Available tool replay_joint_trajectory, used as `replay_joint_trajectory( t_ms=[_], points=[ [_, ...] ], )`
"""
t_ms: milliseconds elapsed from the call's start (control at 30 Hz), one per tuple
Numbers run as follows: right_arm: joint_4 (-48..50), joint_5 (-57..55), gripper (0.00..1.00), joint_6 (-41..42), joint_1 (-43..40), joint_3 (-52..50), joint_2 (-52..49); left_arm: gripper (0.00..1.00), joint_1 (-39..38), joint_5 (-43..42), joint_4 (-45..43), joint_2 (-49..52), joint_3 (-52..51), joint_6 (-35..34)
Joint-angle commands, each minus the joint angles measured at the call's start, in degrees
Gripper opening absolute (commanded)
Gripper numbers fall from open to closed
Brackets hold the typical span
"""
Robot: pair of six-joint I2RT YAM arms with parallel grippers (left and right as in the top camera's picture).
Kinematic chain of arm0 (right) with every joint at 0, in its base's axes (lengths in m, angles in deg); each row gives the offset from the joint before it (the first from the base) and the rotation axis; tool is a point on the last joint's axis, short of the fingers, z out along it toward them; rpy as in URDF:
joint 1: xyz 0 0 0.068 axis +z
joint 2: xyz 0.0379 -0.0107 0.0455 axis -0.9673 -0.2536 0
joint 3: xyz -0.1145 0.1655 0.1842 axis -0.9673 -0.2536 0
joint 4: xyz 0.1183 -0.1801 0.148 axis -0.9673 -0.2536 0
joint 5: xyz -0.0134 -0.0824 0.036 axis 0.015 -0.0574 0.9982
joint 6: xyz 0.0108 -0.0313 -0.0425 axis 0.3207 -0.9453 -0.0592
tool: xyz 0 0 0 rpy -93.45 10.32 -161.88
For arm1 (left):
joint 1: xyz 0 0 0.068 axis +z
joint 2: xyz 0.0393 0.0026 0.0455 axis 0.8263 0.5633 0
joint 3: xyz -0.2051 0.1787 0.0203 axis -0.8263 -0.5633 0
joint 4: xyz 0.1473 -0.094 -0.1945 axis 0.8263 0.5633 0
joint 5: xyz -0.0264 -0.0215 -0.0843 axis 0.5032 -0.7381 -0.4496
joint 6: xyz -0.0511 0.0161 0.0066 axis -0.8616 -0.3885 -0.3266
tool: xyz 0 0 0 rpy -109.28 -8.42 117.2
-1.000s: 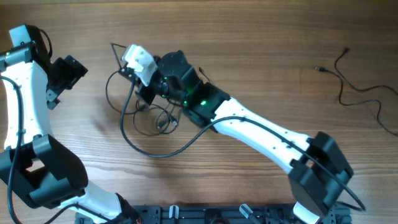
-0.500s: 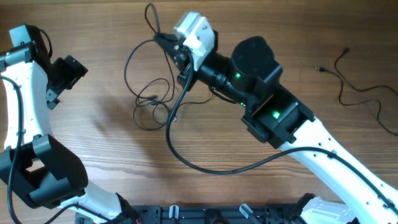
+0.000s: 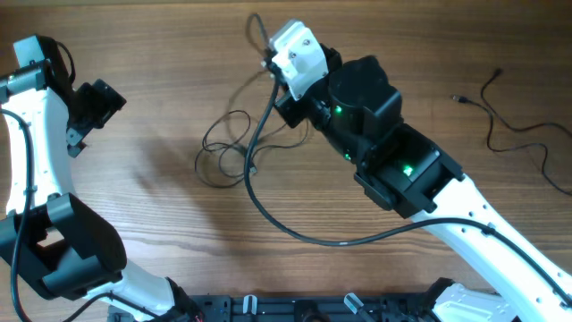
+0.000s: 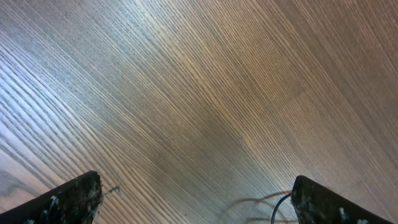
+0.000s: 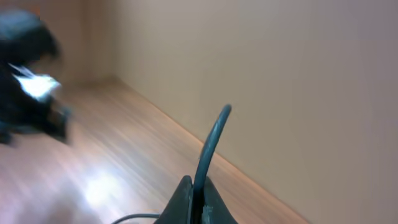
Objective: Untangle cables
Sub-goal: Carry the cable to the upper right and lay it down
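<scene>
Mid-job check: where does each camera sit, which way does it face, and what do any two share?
Overhead: above the table, looking down; left arm, right arm, tangled cables, right pincer shut on a cable end.
Left wrist: on the left arm, facing down at the table; the open left pincer shows at the bottom corners.
Right wrist: on the right arm, facing a wall; shut pincer below, cable end upright.
Shared: overhead and right wrist both show the cable end.

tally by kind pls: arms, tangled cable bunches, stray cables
robot arms: 2 (left arm, right arm)
tangled cable bunch: 1
separate loose cable: 1
total: 4
</scene>
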Motion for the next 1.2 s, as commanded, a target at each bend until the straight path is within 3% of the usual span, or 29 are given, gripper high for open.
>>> replay_joint_trajectory(
  t_ms=[0, 100, 267, 400, 633, 800, 1167],
  points=[
    [0.5, -15.4, 0.05, -11.0, -1.7, 0.4, -0.8, 1.00, 0.2, -0.5, 0.0, -0.1, -0.5, -0.5],
    [3.6, -16.7, 0.04, -11.5, -4.3, 0.4, -0.8, 1.00, 0.2, -0.5, 0.0, -0.1, -0.5, -0.5],
    [23.3, -16.3, 0.04, -11.1, -9.7, 0.4, -0.8, 1.00, 0.2, -0.5, 0.0, -0.1, -0.5, -0.5],
    [29.8, -18.2, 0.04, -9.9, -13.1, 0.4, -0.8, 1.00, 0.2, -0.5, 0.0, -0.1, -0.5, -0.5],
    [7.1, -19.3, 0.04, 4.7, -22.3, 0.3, -2.6, 1.00, 0.2, -0.5, 0.0, -0.1, -0.5, -0.5],
    [-11.4, -13.7, 0.04, 14.2, -30.0, 0.3, -8.1, 1.00, 0.2, -0.5, 0.0, -0.1, -0.5, -0.5],
    [-27.7, -3.3, 0.04, 24.6, -41.4, 0.3, -21.8, 1.00, 0.2, -0.5, 0.0, -0.1, -0.5, -0.5]
  ],
)
